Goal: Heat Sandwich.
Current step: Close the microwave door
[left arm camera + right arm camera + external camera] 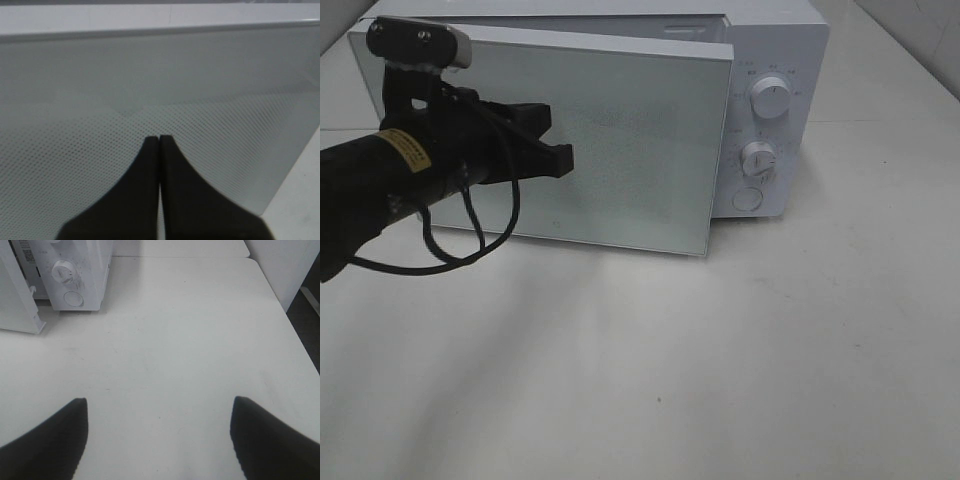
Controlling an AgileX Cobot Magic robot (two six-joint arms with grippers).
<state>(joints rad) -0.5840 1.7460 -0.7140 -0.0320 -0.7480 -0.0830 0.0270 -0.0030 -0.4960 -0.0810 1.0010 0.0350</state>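
The white microwave [775,60] stands at the back of the table, its door [620,130] ajar with the free edge swung out in front of the control panel. My left gripper [560,155] is shut with nothing between its fingers. In the left wrist view its tips [159,137] point at the dotted door glass [150,90], close to it or touching. My right gripper [160,400] hangs open and empty over bare table, off to the microwave's [75,270] right, and is out of the high view. The sandwich is hidden.
Two knobs [772,97] [757,158] and a round button [748,198] sit on the control panel. The white table [720,380] stretches in front of the microwave. Its right edge [295,330] shows in the right wrist view, with a white cabinet [285,265] beyond.
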